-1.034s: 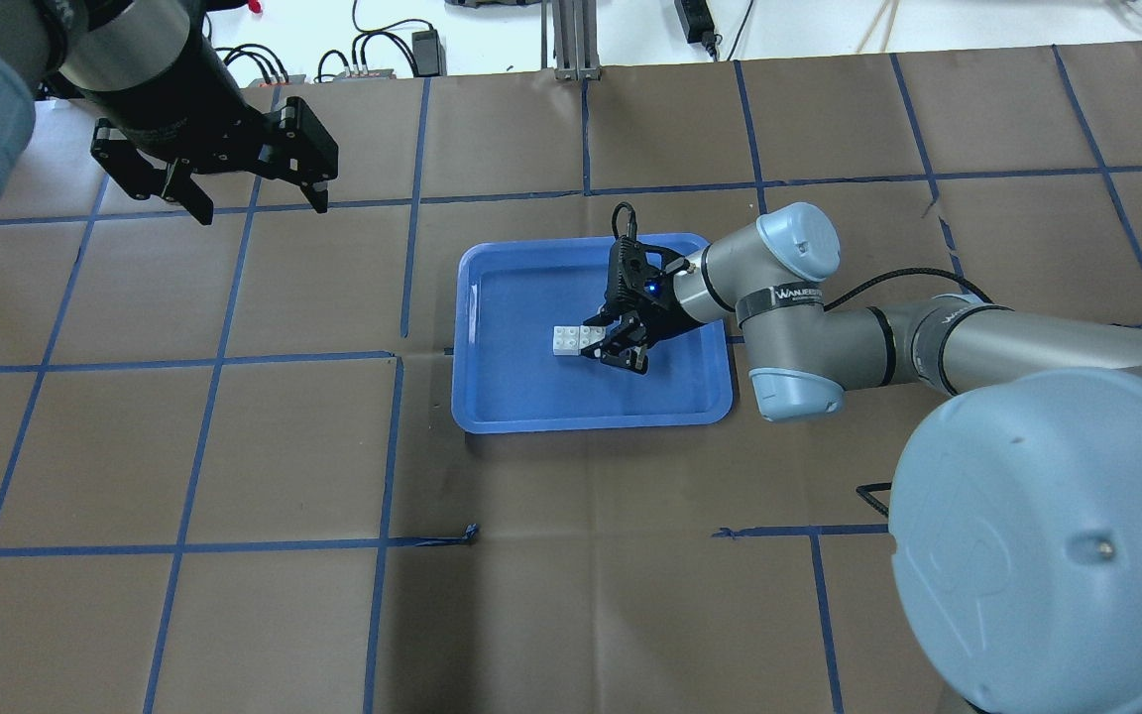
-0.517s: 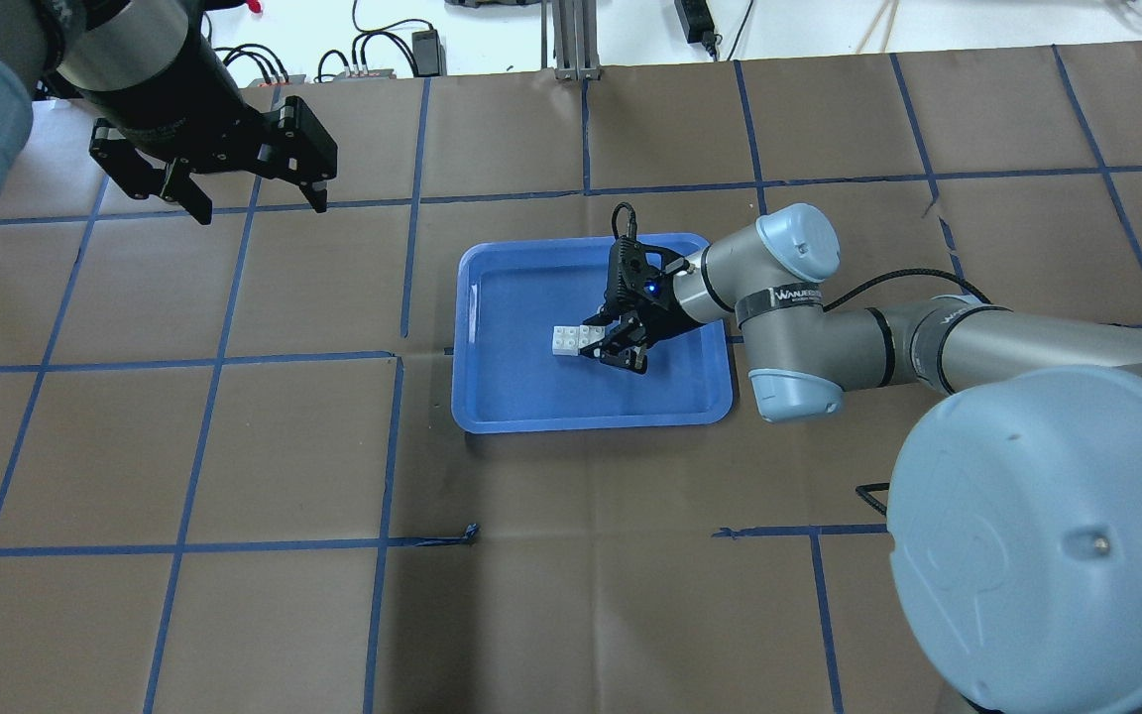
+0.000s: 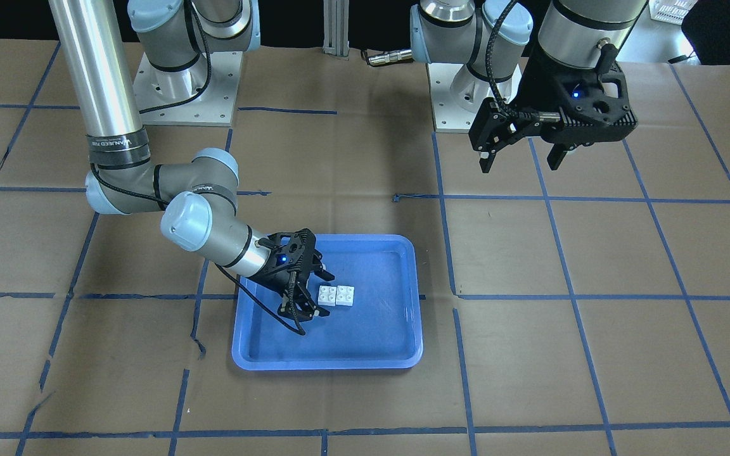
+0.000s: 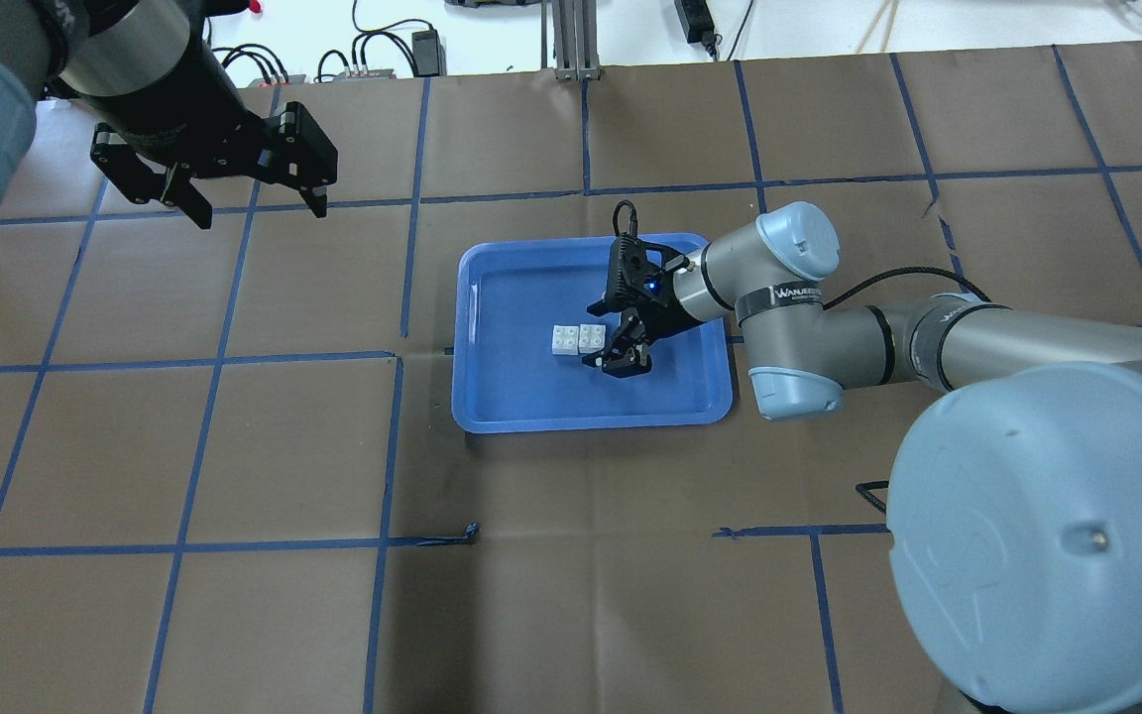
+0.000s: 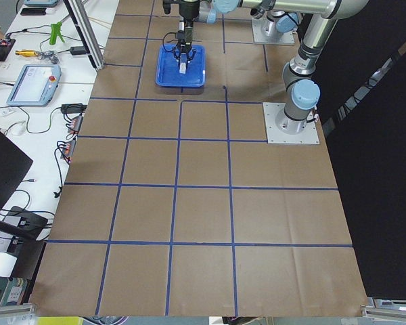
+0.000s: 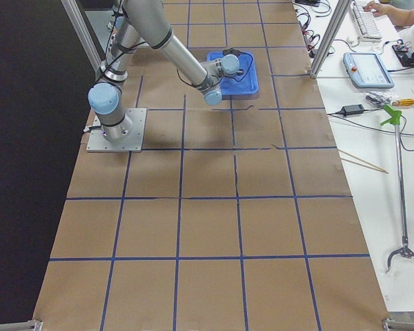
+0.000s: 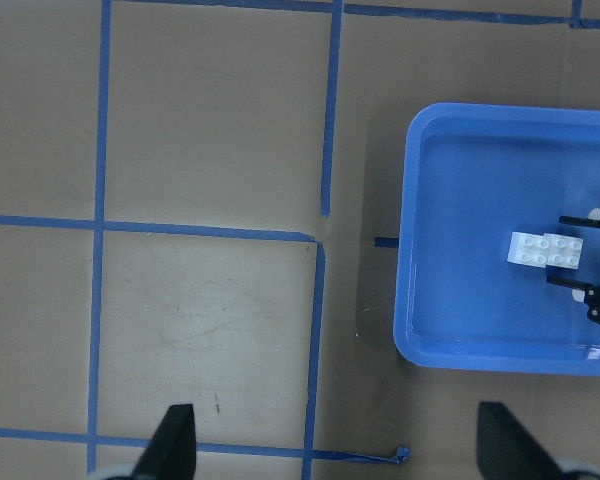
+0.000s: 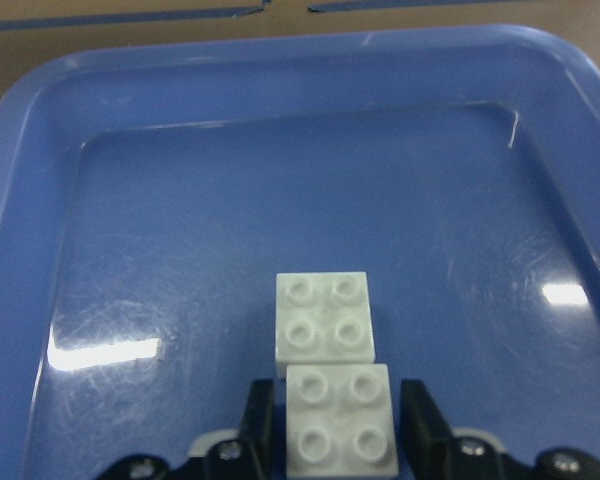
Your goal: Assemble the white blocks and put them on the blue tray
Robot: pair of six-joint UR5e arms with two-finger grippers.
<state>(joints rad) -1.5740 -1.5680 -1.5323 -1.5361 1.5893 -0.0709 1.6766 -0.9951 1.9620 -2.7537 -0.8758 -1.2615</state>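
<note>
The two white blocks (image 4: 576,338) lie side by side, touching, studs up, on the floor of the blue tray (image 4: 492,297). My right gripper (image 4: 606,340) is low inside the tray and open. Its fingers (image 8: 260,410) straddle the nearer block (image 8: 340,425) with a small gap on each side. The farther block (image 8: 325,318) lies just beyond the fingertips. The front view shows the blocks (image 3: 336,295), the right gripper (image 3: 322,295) and the tray (image 3: 327,364). My left gripper (image 4: 262,213) hovers open and empty at the back left, well away from the tray.
The table is covered in brown paper with a grid of blue tape (image 4: 383,446). The arm bases (image 3: 184,95) stand at the robot's side. Cables and devices (image 4: 383,50) lie beyond the table's far edge. The left wrist view shows the tray (image 7: 420,300) and the blocks (image 7: 547,249).
My right gripper's jaws have spread apart and let go of the white blocks, which stay on the tray floor. The left arm has hardly moved.
</note>
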